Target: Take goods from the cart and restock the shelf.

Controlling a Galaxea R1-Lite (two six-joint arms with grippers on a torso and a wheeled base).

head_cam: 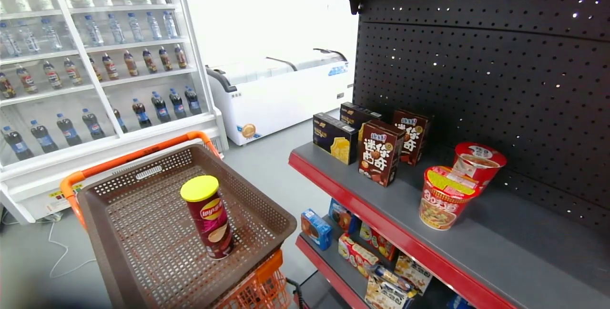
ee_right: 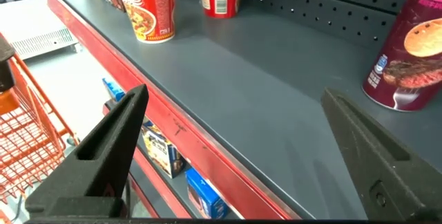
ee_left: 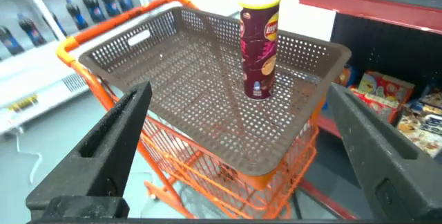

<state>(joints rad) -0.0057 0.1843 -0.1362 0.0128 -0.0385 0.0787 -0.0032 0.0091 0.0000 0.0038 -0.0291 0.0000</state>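
A maroon chips can (head_cam: 208,216) with a yellow lid stands upright in the cart's brown perforated basket (head_cam: 279,211). In the left wrist view my left gripper (ee_left: 242,158) hangs open above the near edge of the basket (ee_left: 207,18), with the chips can (ee_left: 260,48) beyond its fingers and nothing between them. My right gripper (ee_right: 242,151) is open and empty over the front of the grey shelf board (ee_right: 276,99). A second maroon chips can (ee_right: 407,51) stands upright on that board, off to one side of the gripper.
On the shelf (head_cam: 476,247) stand dark snack boxes (head_cam: 381,152) and two cup noodles (head_cam: 445,197), with bare board to their right. Lower shelves hold boxed goods (head_cam: 355,252). A drinks cooler (head_cam: 95,61) and a chest freezer (head_cam: 281,94) stand behind the cart.
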